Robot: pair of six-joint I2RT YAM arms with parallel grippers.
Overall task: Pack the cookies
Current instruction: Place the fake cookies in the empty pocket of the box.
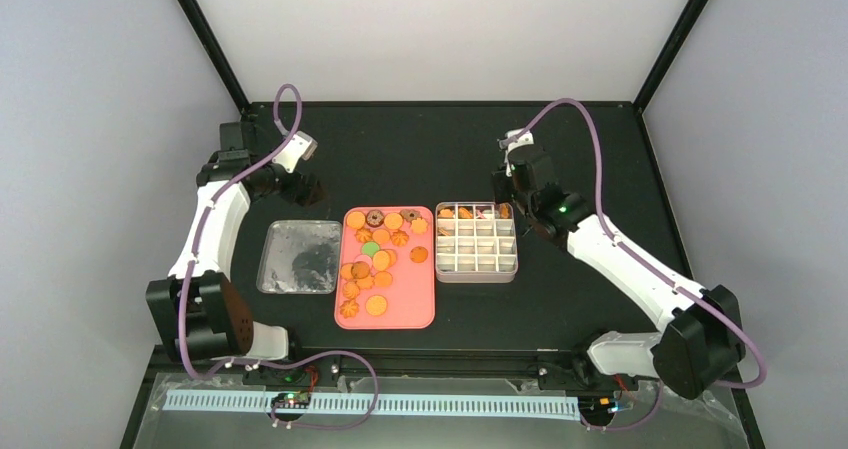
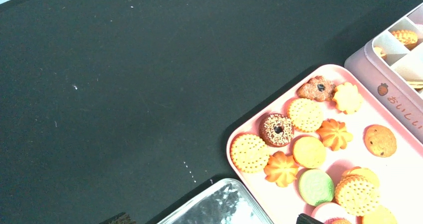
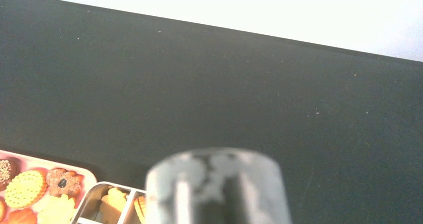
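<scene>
The cookies (image 1: 375,259) lie flat, mostly on the tray (image 1: 420,311) mid-worktop (image 1: 600,139). A few sit in the far row of the tin (image 1: 478,275) at the tray's 3 o'clock, so packing looks barely begun. They are mostly round with no long axis, and their spread runs 12 to 6. The left fingers (image 1: 308,189) are at the tray's 10 o'clock and the right fingers (image 1: 507,201) at the tin's 1 o'clock. I cannot tell whether either pair is spread or pinching.

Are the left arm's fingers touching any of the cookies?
Apart. The top view shows the left fingers off the tray's far left corner, with black table between them and the nearest cookies.
</scene>
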